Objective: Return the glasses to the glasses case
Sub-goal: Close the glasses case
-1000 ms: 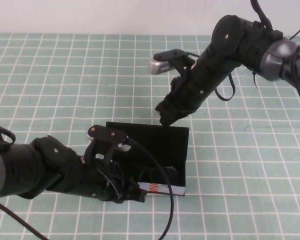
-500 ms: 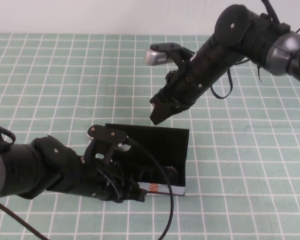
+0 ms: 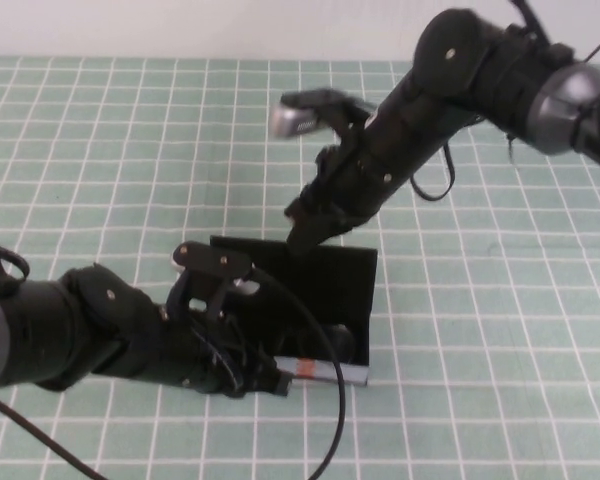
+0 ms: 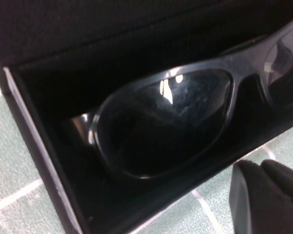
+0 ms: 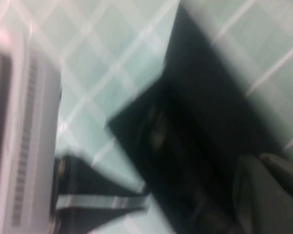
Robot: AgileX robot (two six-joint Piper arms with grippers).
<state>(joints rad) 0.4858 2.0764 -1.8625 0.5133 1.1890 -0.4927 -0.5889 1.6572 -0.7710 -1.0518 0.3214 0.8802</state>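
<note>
Right claw (image 3: 302, 232) shifted left, left claw (image 3: 270, 380) unmoved

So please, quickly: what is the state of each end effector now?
Left end effector: low at the glasses case's front edge, holding nothing, open or shut cannot be told.
Right end effector: above the open lid, holding nothing visible, shut.

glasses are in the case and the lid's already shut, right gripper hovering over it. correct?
Not quite: the lid is open, standing up behind the tray, as the high view shows. The left wrist view looks straight into the glasses case at the glasses lying inside. The right gripper does hover above the lid's rear edge; the left gripper sits at the case's front.
</note>
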